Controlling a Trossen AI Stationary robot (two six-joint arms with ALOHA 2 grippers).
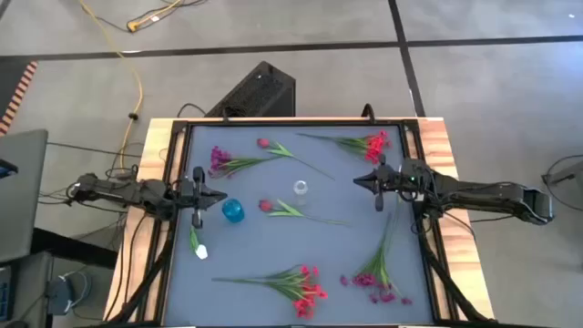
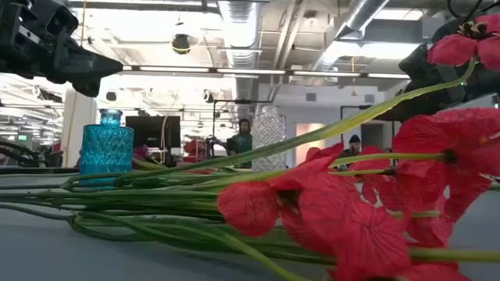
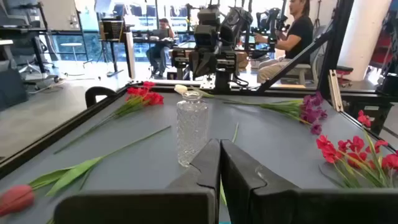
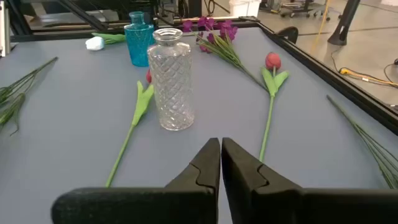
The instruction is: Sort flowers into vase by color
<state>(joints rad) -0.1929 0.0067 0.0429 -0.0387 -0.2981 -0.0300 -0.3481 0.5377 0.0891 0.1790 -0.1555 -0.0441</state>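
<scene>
Both grippers hover shut over the grey mat, holding nothing. My left gripper (image 1: 220, 194) is at the left, just beyond the blue vase (image 1: 233, 210). My right gripper (image 1: 358, 180) is at the right and points at the clear glass vase (image 1: 301, 189), which stands upright between the two grippers (image 3: 191, 127) (image 4: 172, 78). The flowers lie flat on the mat: a magenta sprig (image 1: 221, 159), a tulip (image 1: 264, 143) and a red cluster (image 1: 373, 144) at the far side, a tulip (image 1: 266, 206) by the clear vase, a white bud (image 1: 200, 251), a red cluster (image 1: 305, 284) and a magenta sprig (image 1: 378, 284) nearer.
A black raised frame (image 1: 173, 182) borders the mat on all sides. In the low view the near red cluster (image 2: 336, 211) fills the foreground and hides much of the table. People sit at desks in the room beyond (image 3: 298, 31). Bare mat lies between the clear vase and the right gripper.
</scene>
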